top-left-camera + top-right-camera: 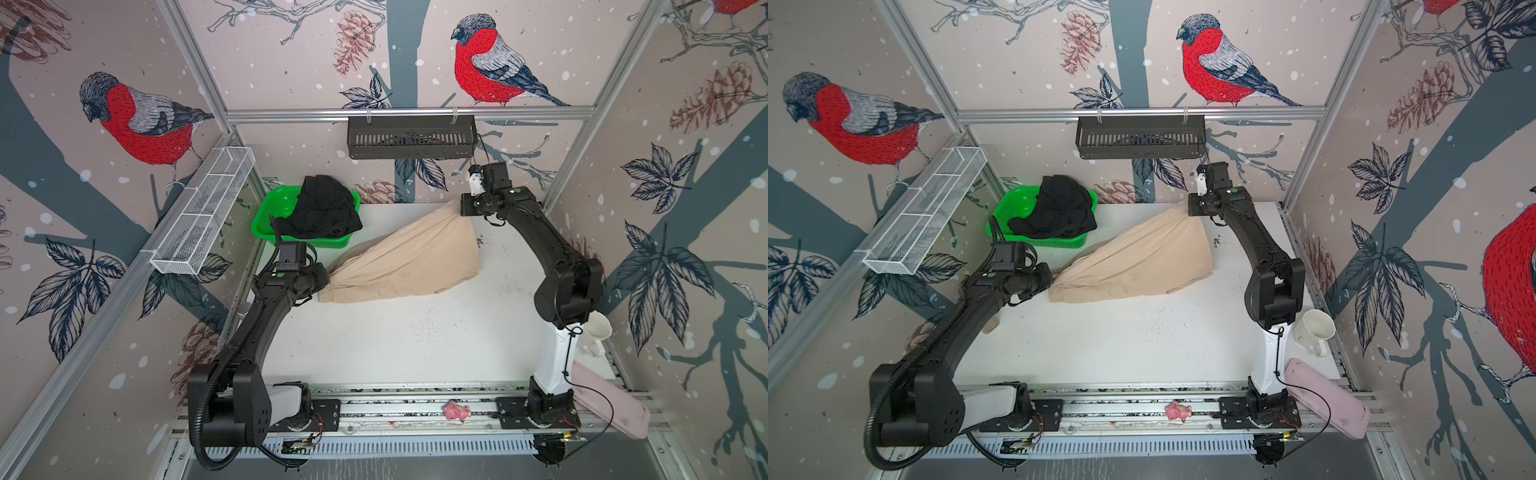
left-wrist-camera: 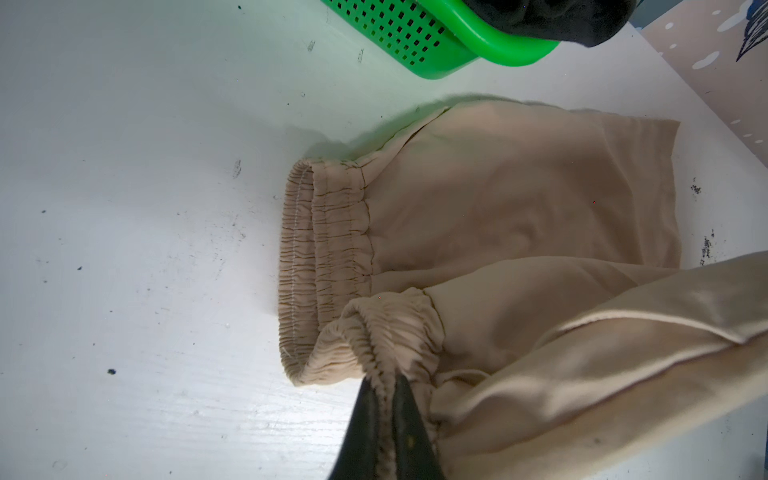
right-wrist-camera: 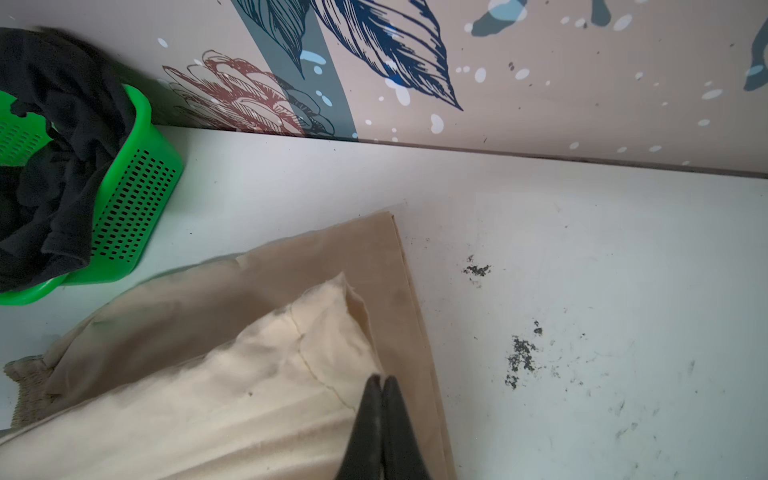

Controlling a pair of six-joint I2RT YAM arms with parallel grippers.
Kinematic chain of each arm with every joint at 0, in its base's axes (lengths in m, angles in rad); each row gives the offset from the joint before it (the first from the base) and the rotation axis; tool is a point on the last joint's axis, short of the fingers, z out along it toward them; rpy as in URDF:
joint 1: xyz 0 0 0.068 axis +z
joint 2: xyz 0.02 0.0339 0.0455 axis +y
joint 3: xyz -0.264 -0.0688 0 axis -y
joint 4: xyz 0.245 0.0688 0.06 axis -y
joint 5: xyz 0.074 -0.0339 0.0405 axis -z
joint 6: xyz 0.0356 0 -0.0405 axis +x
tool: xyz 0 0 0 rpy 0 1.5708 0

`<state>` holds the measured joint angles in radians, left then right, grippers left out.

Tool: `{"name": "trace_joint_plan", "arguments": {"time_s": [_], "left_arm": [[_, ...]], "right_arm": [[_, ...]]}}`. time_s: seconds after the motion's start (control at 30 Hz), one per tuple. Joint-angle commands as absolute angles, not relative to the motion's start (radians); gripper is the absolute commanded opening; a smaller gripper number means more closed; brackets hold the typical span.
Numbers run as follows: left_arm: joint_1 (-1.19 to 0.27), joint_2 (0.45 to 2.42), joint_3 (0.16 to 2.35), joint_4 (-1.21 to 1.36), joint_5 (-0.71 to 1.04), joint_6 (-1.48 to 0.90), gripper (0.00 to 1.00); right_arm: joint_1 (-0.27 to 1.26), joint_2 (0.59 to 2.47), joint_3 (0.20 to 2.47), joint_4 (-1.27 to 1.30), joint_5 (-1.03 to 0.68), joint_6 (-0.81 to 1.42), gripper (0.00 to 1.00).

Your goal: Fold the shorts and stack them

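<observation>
**Both grippers pinching the beige shorts, upper layer raised off the desk**

- Beige shorts [image 1: 409,253] lay across the far half of the desk [image 1: 395,332], running slantwise: gathered waistband end toward the left edge, leg-hem end up by the far edge.
- Left gripper [image 2: 384,380]: jaws narrow, closed on a bunch of the elastic waistband [image 2: 328,249]. The pinched part of the band was drawn up; the rest of the band lay curled flat on the desk beneath it.
- Right gripper [image 3: 381,380]: jaws pressed together on the hem edge of the upper cloth layer. That layer was lifted and pale in the light; a lower layer lay flat under it, its straight hem on the desk surface.
- In both top views the cloth hung taut between the two grippers, fanning wider toward its lower hem.
- Black shorts [image 1: 322,212] sat crumpled in the green basket [image 1: 266,220] at the far left corner of the desk, one part spilling over the rim. Basket just beside the beige shorts; could not tell whether they touched.
- Dark specks scattered on the desk near the right gripper and toward the middle.
</observation>
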<state>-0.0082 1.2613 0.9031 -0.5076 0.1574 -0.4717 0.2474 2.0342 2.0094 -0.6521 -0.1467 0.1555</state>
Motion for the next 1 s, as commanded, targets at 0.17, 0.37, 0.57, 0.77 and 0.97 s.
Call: {"name": "trace_joint_plan", "arguments": {"time_s": [0.17, 0.37, 0.57, 0.77, 0.97], "left_arm": [[0.03, 1.377, 0.927, -0.551, 0.056, -0.424, 0.0], [0.038, 1.511, 0.992, -0.54, 0.067, -0.423, 0.0], [0.04, 1.606, 1.013, -0.491, 0.083, -0.434, 0.08], [0.042, 1.652, 1.074, -0.482, 0.067, -0.425, 0.82], [0.043, 1.624, 1.158, -0.492, 0.091, -0.418, 0.97]], "right_arm": [[0.233, 2.163, 2.128, -0.574, -0.05, 0.145, 0.0], [0.222, 2.309, 2.24, -0.563, -0.091, 0.157, 0.01], [0.213, 2.414, 2.267, -0.502, -0.145, 0.168, 0.1], [0.219, 2.458, 2.215, -0.357, -0.214, 0.197, 0.48], [0.222, 2.45, 2.224, -0.345, -0.239, 0.209, 0.69]]}}
